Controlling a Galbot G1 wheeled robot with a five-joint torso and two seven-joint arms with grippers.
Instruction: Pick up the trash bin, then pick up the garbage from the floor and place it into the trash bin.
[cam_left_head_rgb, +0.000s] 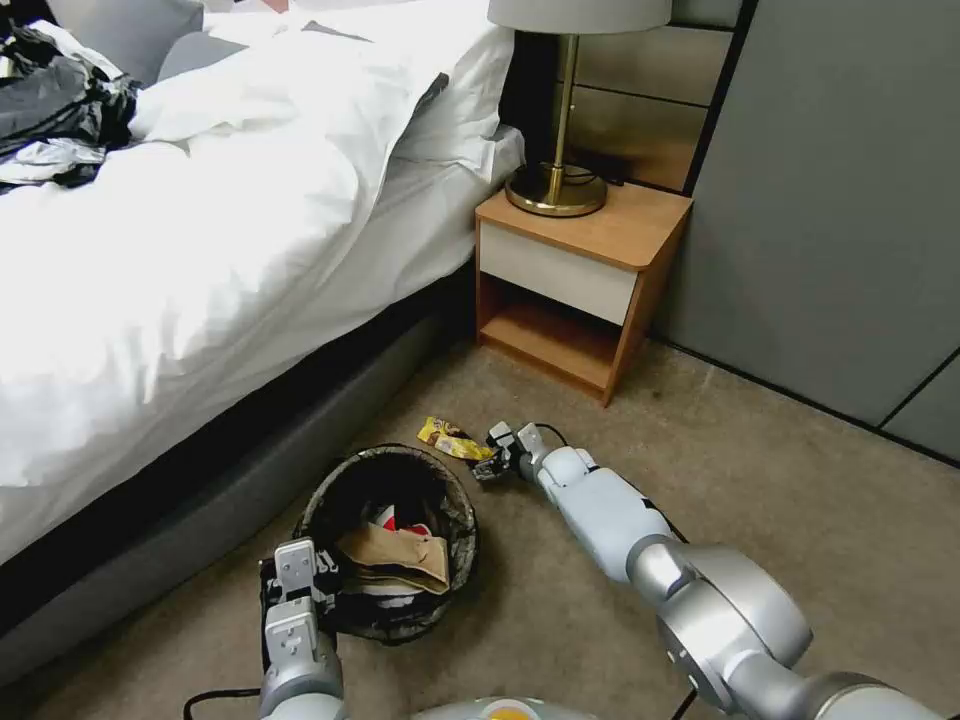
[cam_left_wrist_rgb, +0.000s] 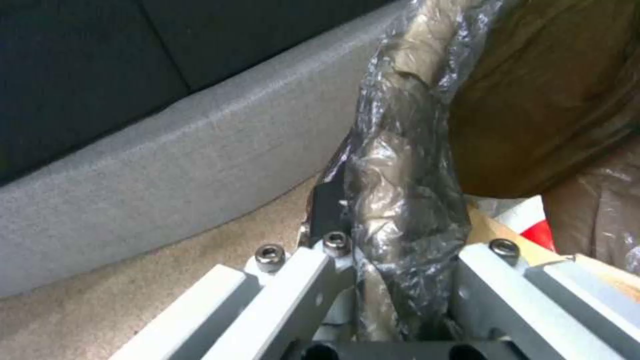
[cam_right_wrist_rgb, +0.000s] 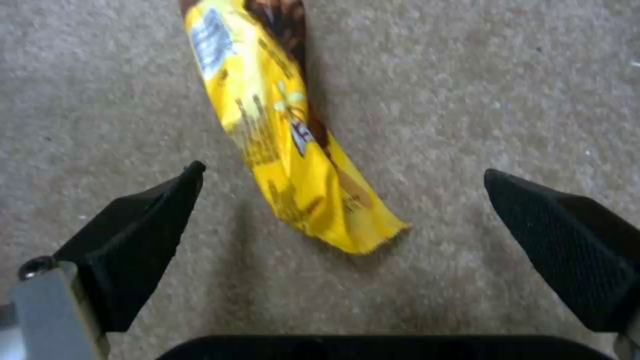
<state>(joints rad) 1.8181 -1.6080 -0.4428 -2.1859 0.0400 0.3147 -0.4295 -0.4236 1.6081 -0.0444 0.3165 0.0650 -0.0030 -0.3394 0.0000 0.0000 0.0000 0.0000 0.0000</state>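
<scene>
Your left tool (cam_left_head_rgb: 300, 585) sits lowest in the head view, clamped on the near rim of the trash bin (cam_left_head_rgb: 455, 500); the left wrist view shows its fingers (cam_left_wrist_rgb: 497, 280) either side of the bag-covered rim (cam_left_wrist_rgb: 400, 200), one inside and one outside. Inside the bin, just beyond that tool, you can see a tan paper piece (cam_left_head_rgb: 395, 555) and a bit of red-and-white cup (cam_left_head_rgb: 385, 517). To the tool's outer side runs the grey bed base (cam_left_wrist_rgb: 167, 165), with carpet (cam_left_head_rgb: 780, 500) below.

Your right tool (cam_left_head_rgb: 497, 455) is stretched forward past the bin's far rim, low over the carpet, its black fingers (cam_right_wrist_rgb: 140, 235) spread wide and holding nothing. The yellow snack wrapper (cam_right_wrist_rgb: 287, 145) lies flat on the carpet with its near end between those fingertips, touching neither, the rest running away ahead of the tool. Farther ahead stands a wooden nightstand (cam_left_head_rgb: 590, 270) carrying a brass lamp (cam_left_head_rgb: 558, 170).
</scene>
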